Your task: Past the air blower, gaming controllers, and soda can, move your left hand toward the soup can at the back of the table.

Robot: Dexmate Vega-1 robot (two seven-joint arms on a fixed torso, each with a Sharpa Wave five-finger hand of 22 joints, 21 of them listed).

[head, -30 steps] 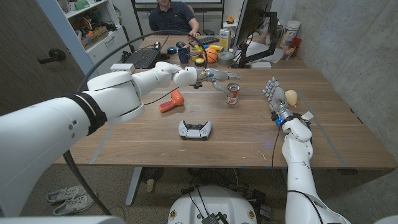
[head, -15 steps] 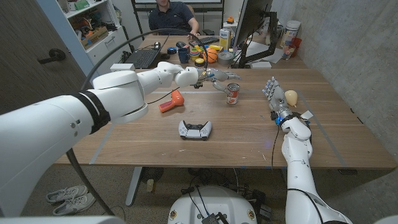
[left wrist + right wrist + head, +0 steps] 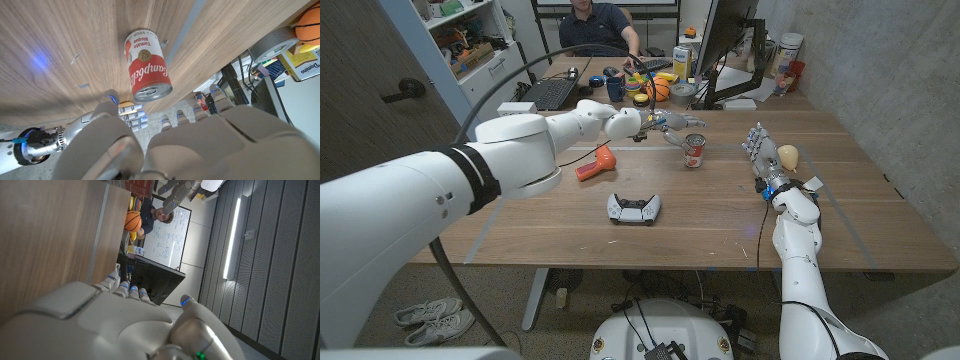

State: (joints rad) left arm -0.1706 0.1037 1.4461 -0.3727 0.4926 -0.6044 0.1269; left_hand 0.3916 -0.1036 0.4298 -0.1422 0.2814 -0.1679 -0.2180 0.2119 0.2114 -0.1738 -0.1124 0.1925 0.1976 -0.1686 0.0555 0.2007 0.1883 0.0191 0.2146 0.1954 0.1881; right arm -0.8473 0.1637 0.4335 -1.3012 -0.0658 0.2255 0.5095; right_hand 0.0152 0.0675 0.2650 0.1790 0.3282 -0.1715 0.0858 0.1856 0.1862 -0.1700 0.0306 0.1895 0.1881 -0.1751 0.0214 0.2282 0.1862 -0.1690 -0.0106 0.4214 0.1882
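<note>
Because the left hand (image 3: 665, 124) hovers just beside the upright soup can (image 3: 694, 150) with its fingers spread and nothing in them, the likeliest slip is a fingertip clipping the can's rim and tipping it over on the tabletop (image 3: 720, 215). The can stands toward the back, beyond the white gaming controller (image 3: 634, 207) and the orange air blower (image 3: 595, 163), so a toppled can could roll. The right hand (image 3: 762, 150) stands open, empty and well apart near the right edge, posing little risk.
</note>
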